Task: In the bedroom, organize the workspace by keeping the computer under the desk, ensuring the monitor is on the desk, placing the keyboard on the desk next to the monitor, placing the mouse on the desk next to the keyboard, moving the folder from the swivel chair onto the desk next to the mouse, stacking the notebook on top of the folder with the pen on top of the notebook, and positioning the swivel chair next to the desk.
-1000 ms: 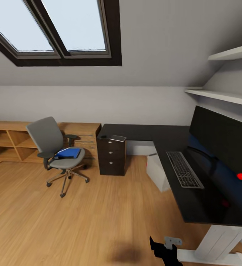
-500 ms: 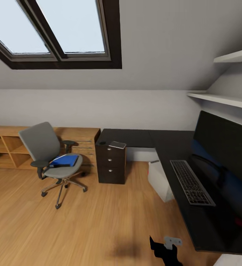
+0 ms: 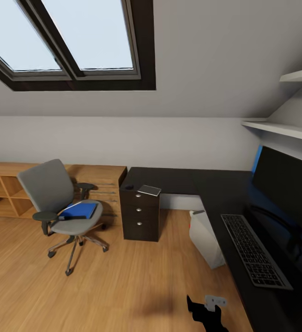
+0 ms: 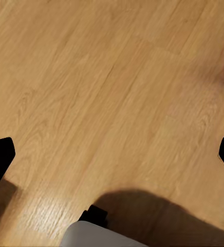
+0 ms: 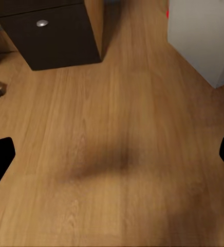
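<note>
overhead, two skylights (image 3: 77,39) sit in the sloped ceiling above a wood floor (image 3: 123,286). the swivel chair (image 3: 61,207) stands well apart from the desk (image 3: 206,184), in front of a low light-wood shelving counter (image 3: 12,184); the folder (image 3: 79,210) lies flat on its seat, with a thin dark item, too small to identify, along the folder's near edge. the desk's drawer unit (image 3: 141,214) carries the notebook (image 3: 149,190) on its top, and the mouse (image 3: 129,186) lies just beside the notebook. the keyboard (image 3: 255,251) lies on the desk in front of the monitor (image 3: 285,184), which stands on the desk below two wall shelves (image 3: 280,129). the computer (image 3: 206,240) stands on the floor under the desk, its red light visible in the right wrist view (image 5: 209,36). left gripper (image 4: 112,154): fingers wide apart over bare floor, holding nothing. right gripper (image 5: 112,154): fingers likewise spread and empty, over the floor near the drawer unit.
</note>
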You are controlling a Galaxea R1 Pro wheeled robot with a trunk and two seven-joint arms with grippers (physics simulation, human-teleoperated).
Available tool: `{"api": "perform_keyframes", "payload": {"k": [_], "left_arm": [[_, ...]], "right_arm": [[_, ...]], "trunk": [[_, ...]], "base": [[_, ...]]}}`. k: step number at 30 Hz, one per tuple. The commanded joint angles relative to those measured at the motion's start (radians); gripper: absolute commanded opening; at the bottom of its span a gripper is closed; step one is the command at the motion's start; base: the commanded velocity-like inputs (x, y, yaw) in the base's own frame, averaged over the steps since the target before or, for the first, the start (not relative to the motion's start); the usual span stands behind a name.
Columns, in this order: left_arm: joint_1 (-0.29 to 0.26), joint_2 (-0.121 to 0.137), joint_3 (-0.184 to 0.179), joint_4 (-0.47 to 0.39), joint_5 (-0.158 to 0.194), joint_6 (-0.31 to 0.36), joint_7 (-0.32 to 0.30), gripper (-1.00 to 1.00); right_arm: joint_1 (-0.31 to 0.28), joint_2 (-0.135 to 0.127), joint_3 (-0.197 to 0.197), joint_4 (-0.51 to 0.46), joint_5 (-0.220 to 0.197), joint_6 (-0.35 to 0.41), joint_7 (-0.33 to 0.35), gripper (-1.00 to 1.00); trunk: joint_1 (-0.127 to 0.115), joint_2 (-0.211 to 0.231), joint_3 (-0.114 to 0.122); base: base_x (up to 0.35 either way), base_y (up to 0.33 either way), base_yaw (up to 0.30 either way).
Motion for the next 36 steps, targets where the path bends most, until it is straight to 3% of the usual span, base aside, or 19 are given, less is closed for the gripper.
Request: {"api": "perform_keyframes", "payload": {"k": [1,26,29,36], "left_arm": [[-0.001,0.001,-0.007,0.000,0.011,-0.006,0.007,1.00],[-0.001,0.001,-0.007,0.000,0.011,-0.006,0.003,1.00],[-0.001,0.001,-0.007,0.000,0.011,-0.006,0.003,1.00],[-0.001,0.001,-0.007,0.002,0.011,-0.004,0.003,1.00]], "right_arm": [[-0.001,0.000,0.008,0.002,-0.011,-0.004,0.004,1.00],[-0.001,0.001,0.008,0.002,-0.012,-0.003,0.008,1.00],[-0.001,0.020,0.008,0.002,-0.013,-0.006,0.012,1.00],[-0.001,0.026,0.008,0.002,-0.012,-0.005,0.012,1.00]], "trunk": [[-0.003,0.006,0.002],[-0.099,0.181,0.081],[-0.111,0.202,0.091],[-0.137,0.251,0.113]], "base": [[0.330,0.000,0.018],[0.332,0.000,0.002],[0.332,0.000,0.000],[0.332,0.000,0.000]]}}
